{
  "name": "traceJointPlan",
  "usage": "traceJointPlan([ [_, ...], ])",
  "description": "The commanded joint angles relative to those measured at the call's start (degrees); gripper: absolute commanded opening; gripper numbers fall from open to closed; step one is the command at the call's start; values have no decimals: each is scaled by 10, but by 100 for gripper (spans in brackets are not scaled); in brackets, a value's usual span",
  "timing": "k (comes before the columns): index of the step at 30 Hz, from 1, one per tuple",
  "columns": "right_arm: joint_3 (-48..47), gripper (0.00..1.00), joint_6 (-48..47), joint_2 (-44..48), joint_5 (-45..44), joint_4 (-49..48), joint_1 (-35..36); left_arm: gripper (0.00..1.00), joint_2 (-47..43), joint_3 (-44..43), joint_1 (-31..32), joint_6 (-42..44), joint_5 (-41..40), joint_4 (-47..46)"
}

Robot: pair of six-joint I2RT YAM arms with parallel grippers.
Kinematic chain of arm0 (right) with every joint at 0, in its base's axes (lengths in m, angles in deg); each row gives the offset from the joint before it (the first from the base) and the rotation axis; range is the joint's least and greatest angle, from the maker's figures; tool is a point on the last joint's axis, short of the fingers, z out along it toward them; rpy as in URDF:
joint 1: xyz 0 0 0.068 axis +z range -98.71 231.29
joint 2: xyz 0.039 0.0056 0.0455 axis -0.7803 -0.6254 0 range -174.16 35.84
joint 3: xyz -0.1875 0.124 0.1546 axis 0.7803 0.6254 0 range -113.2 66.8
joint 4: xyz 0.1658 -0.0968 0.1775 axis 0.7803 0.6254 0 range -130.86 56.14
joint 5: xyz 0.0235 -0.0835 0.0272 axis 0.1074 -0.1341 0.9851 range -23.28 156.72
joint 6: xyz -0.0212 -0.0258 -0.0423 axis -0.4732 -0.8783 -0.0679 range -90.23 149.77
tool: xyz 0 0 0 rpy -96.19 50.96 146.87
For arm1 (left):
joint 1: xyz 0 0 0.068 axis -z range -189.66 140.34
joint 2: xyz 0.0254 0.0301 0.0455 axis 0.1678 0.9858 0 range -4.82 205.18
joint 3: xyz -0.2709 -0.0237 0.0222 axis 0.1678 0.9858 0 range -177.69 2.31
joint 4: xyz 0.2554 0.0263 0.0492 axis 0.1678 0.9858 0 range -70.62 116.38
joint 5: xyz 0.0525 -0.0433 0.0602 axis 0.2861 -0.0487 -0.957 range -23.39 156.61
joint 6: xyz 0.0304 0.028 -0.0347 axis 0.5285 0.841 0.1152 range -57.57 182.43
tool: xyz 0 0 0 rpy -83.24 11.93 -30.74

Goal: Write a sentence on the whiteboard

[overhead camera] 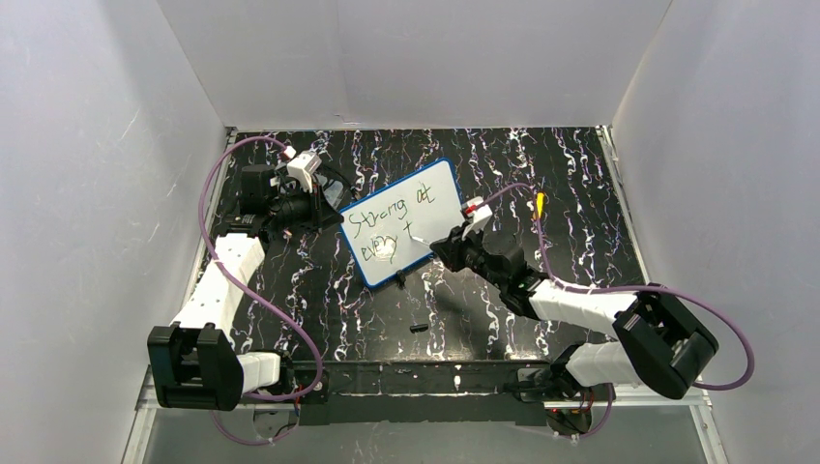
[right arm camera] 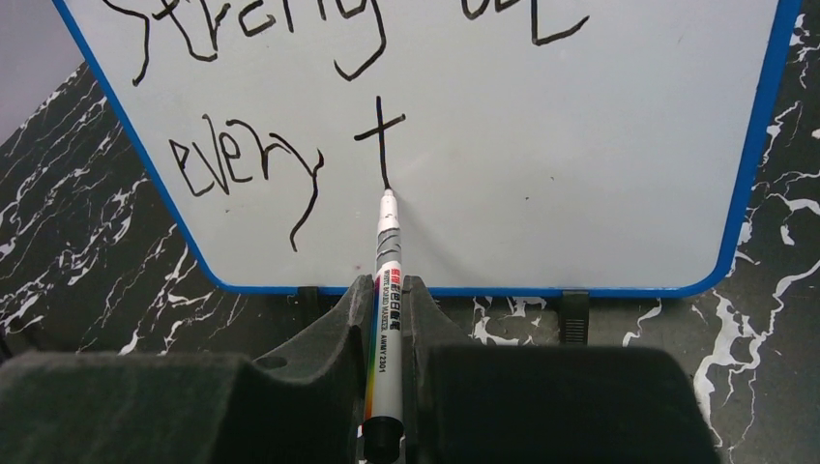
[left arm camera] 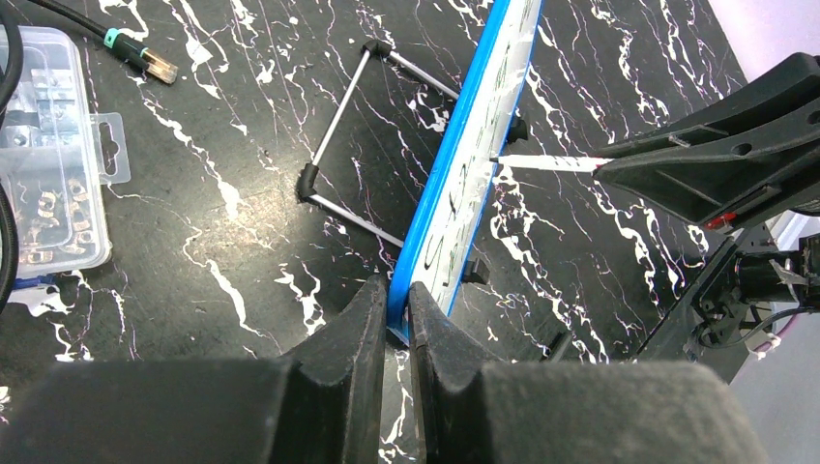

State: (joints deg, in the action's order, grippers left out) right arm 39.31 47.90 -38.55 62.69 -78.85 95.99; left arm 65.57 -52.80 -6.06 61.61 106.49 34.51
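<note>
The whiteboard [overhead camera: 403, 222], white with a blue rim, stands tilted on a wire stand at the middle of the table. My left gripper [left arm camera: 395, 307] is shut on its left edge [left arm camera: 423, 246]. The sentence [right arm camera: 280, 145] reads "Strong at" on the first line and "every t" below. My right gripper [right arm camera: 389, 290] is shut on a white marker [right arm camera: 386, 290]. The marker's tip touches the foot of the "t" [right arm camera: 380, 135]. In the top view the right gripper [overhead camera: 454, 244] sits at the board's lower right, and the left gripper [overhead camera: 334, 215] at its left edge.
A clear plastic parts box [left arm camera: 43, 155] lies left of the board. A cable plug [left arm camera: 140, 56] lies behind it. The wire stand [left arm camera: 338, 126] reaches out behind the board. A small black cap [overhead camera: 418, 328] lies on the table in front. White walls close in on three sides.
</note>
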Motion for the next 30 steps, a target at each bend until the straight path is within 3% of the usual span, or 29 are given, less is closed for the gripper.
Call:
traceJointPlan([
  [1, 13, 1, 8, 11, -10, 7, -2, 0, -15, -1, 3, 6, 10, 11],
  [14, -29, 1, -28, 56, -47, 15, -2, 0, -14, 0, 3, 6, 9, 11],
  [30, -47, 1, -39, 9, -49, -10, -1, 0, -14, -1, 3, 6, 9, 10],
])
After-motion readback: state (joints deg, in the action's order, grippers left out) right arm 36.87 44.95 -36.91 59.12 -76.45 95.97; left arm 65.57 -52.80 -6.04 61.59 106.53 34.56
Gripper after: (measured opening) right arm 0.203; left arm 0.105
